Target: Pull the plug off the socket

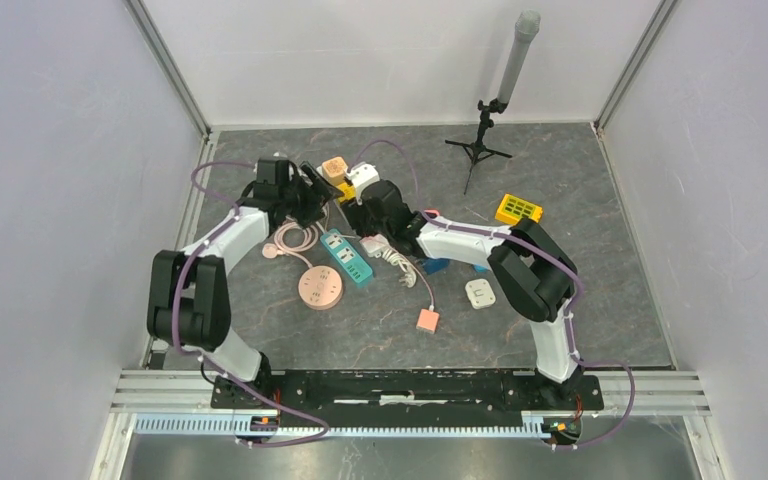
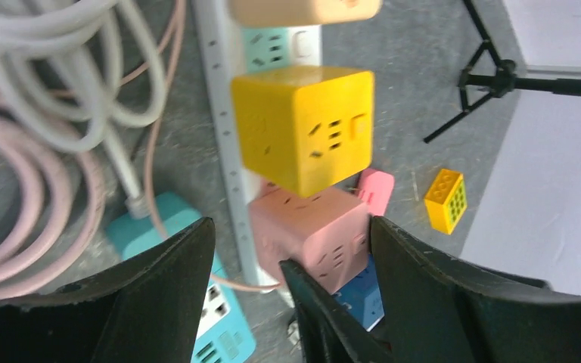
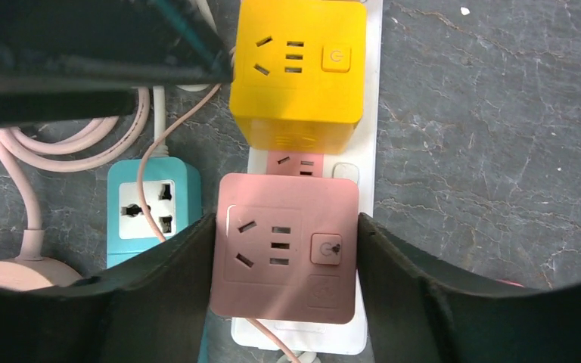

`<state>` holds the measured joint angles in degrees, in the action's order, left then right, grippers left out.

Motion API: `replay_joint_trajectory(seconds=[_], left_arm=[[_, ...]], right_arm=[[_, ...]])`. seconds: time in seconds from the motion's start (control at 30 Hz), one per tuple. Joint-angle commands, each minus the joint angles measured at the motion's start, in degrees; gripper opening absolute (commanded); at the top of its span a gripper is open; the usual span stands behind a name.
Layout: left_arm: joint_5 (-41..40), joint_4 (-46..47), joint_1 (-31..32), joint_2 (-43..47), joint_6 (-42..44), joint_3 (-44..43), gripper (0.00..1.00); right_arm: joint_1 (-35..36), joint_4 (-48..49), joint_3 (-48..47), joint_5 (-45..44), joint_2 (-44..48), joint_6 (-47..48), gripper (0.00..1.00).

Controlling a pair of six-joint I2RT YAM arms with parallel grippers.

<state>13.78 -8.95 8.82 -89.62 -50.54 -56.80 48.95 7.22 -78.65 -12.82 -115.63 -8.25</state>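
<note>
A pink cube plug (image 3: 284,257) sits on a white power strip (image 3: 371,113), next to a yellow cube plug (image 3: 297,72). My right gripper (image 3: 285,227) is closing on the pink cube, with one finger on each side. In the top view the right gripper (image 1: 362,215) hides the pink cube. My left gripper (image 2: 291,227) is open just above the strip (image 2: 223,113). It looks down on the yellow cube (image 2: 302,125) and the pink cube (image 2: 310,234). In the top view the left gripper (image 1: 310,195) is close beside the right one.
A teal power strip (image 1: 346,256) and a round pink socket (image 1: 319,287) lie near the strip, with coiled pink and white cables (image 2: 38,151). A peach cube (image 1: 334,168), a white cube (image 1: 363,178), a yellow block (image 1: 518,209), a tripod (image 1: 480,145) and small adapters (image 1: 479,293) lie around.
</note>
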Motion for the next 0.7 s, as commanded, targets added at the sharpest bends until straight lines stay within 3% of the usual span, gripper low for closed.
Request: replay_joint_trajectory(seconds=[0.0,0.2,0.33,0.4,0.5,0.67], left_arm=[[5.3,4.7,0.1,-5.0,0.6,-5.6,0.79],[7.5,4.9,0.6,-12.8,1.1,-7.8,0.58],[5.9,4.2,1.2,-14.9,1.6,-8.1,0.44],[3.2,2.4,1.8,-15.2,2.7,-7.7,0.42],[-0.3,0.0,2.1,-15.8,3.9,-6.1,0.40],[-3.3,-0.5,2.1,-17.0,4.6,-2.9,0.40]], right_arm=[[-0.8,-1.0,-2.3,-0.5,-0.4,-1.6,0.65],[-1.9,2.2,1.4,0.2,1.7,-1.5,0.44],[-2.2,2.9,1.4,2.4,2.0,-0.2,0.37],[-2.2,3.3,1.5,3.4,1.9,0.5,0.43],[-2.2,2.6,1.3,3.5,1.4,0.9,0.65],[-2.8,-1.1,0.1,1.0,1.2,-1.4,0.75]])
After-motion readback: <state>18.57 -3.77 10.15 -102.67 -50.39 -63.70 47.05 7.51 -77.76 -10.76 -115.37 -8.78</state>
